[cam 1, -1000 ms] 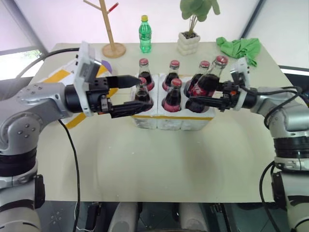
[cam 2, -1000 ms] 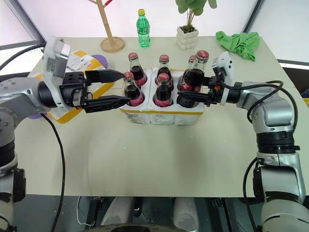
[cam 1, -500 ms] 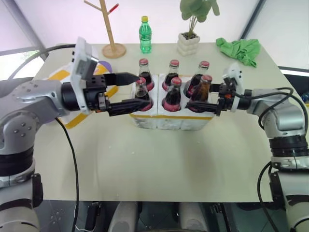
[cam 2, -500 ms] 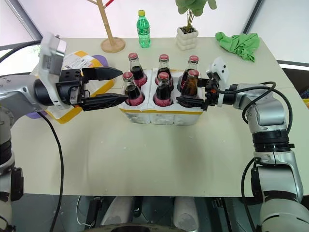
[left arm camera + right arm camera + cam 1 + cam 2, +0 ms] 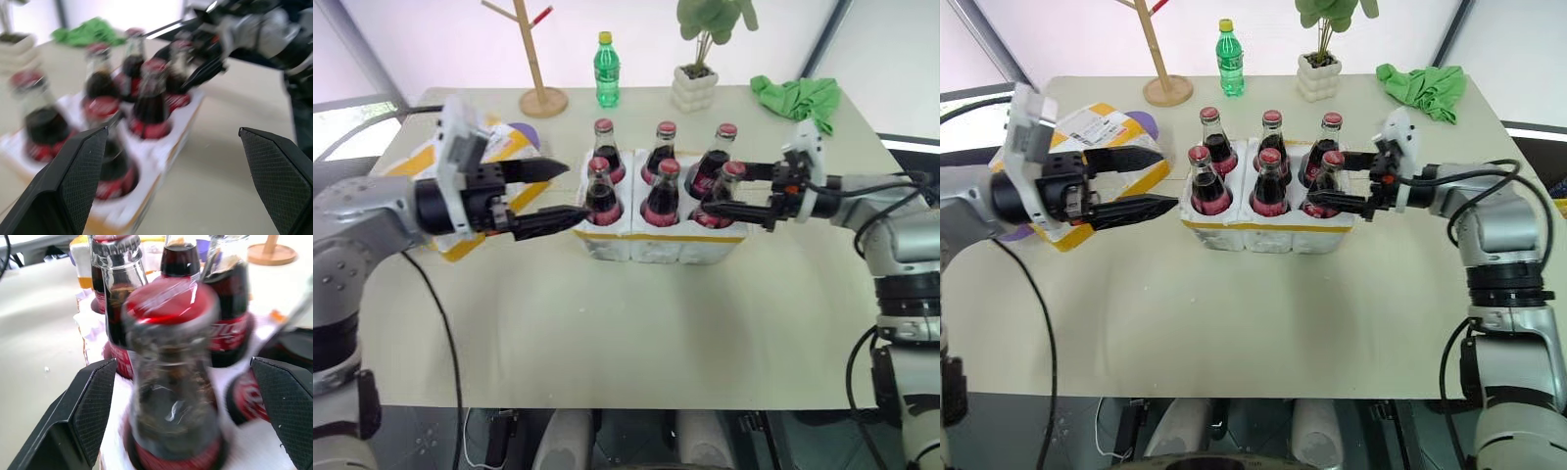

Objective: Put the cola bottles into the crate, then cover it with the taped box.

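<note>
Looking down over my arms, I see part of the taped box hidden behind my left gripper, so only its yellow tape bands and a corner of the white printed label show; it lies on the table well to the left of the crate. The crate's wells are covered by the bottles standing in them, and I read its front wall as rough white foam with a thin yellow band under the rim. All six cola bottles stand upright in it, two rows of three, dark brown with red caps and red labels. In the left wrist view they are smeared and the label print cannot be read.

My left gripper has its black fingers spread wide and empty, just left of the crate and clear of it. My right gripper is also spread wide, its fingers either side of the front right bottle without pinching it; that bottle stands in its well by itself. In the right wrist view its lower end is cut off
</note>
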Tool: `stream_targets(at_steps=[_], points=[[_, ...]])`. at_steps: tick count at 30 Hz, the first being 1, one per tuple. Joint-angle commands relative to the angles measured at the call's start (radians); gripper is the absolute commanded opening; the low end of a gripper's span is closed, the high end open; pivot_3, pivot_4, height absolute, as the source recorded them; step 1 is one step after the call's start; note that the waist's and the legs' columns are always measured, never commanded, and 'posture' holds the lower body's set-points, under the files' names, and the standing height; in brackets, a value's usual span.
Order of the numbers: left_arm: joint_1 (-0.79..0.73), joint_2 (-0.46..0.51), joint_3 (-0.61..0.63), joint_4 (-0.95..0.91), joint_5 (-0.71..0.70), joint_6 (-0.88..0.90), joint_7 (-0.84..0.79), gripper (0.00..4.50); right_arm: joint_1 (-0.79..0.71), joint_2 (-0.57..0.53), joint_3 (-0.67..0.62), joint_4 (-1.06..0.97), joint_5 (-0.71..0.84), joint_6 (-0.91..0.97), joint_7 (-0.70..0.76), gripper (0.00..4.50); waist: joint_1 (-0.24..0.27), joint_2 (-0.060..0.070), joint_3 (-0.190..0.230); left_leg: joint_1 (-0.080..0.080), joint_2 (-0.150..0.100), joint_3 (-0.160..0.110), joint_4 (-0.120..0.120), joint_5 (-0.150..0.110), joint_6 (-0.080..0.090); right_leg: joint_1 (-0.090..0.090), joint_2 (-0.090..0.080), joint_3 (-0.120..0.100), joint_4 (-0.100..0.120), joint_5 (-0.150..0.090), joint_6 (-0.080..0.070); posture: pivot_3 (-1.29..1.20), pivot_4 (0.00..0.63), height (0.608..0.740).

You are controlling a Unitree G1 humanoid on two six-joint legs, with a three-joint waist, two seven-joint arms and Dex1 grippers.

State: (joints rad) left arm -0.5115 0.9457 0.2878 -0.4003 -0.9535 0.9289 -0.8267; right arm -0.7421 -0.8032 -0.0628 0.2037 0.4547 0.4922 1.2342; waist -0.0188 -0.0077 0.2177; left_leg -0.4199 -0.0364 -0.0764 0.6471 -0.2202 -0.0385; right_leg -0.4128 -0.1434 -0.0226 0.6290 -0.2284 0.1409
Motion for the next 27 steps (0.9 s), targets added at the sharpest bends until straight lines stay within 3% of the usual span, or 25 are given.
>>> stream_targets(at_steps=[1, 7, 14, 18, 22, 27], points=[[0.13, 0.075, 0.136, -0.045, 0.134, -0.088, 0.01, 4.5, -0.052, -0.078, -0.091, 0.032, 0.035, -0.028, 0.056, 4.45, -0.001, 0.0, 0.0, 0.0, 0.0, 0.0, 0.0, 0.0, 0.0, 0.0, 0.0, 0.0, 0.0, 0.0, 0.0, 0.0, 0.15, 0.74], [0.416, 0.125, 0.215, -0.076, 0.43, -0.241, 0.077, 4.5, -0.121, -0.175, -0.119, 0.098, 0.039, -0.019, 0.118, 4.45, 0.001, 0.0, 0.0, 0.001, 0.001, 0.002, 0.0, 0.0, 0.0, 0.0, 0.0, 0.001, 0.0, -0.001, -0.004, 0.0, 0.15, 0.74], [0.579, 0.111, 0.206, -0.087, 0.718, -0.35, 0.224, 4.5, -0.168, -0.218, -0.146, 0.098, 0.093, 0.054, 0.179, 4.45, 0.003, 0.0, 0.0, -0.002, 0.001, 0.003, 0.0, 0.0, -0.001, -0.004, 0.0, 0.002, -0.001, -0.001, -0.006, 0.0, 0.15, 0.74], [0.672, 0.104, 0.192, -0.036, 0.898, -0.382, 0.318, 4.5, -0.098, -0.239, -0.159, -0.007, 0.157, 0.107, 0.238, 4.45, 0.002, 0.0, 0.0, -0.006, 0.002, 0.005, -0.002, 0.0, 0.0, -0.01, 0.0, 0.004, 0.0, 0.0, -0.003, 0.0, 0.15, 0.74], [0.717, 0.105, 0.142, 0.045, 1.027, -0.461, 0.367, 4.5, -0.021, -0.25, -0.17, -0.084, 0.182, 0.119, 0.256, 4.45, 0.004, 0.0, 0.0, -0.006, 0.002, 0.008, -0.003, -0.001, 0.0, -0.011, 0.001, 0.007, 0.0, 0.001, -0.002, 0.0, 0.15, 0.74], [0.668, 0.092, 0.046, 0.19, 1.146, -0.534, 0.444, 4.5, 0.013, -0.249, -0.192, -0.13, 0.208, 0.122, 0.241, 4.45, 0.005, 0.0, 0.0, -0.006, 0.002, 0.011, 0.0, -0.001, 0.0, -0.012, 0.001, 0.009, 0.0, 0.0, -0.006, 0.0, 0.15, 0.74]])
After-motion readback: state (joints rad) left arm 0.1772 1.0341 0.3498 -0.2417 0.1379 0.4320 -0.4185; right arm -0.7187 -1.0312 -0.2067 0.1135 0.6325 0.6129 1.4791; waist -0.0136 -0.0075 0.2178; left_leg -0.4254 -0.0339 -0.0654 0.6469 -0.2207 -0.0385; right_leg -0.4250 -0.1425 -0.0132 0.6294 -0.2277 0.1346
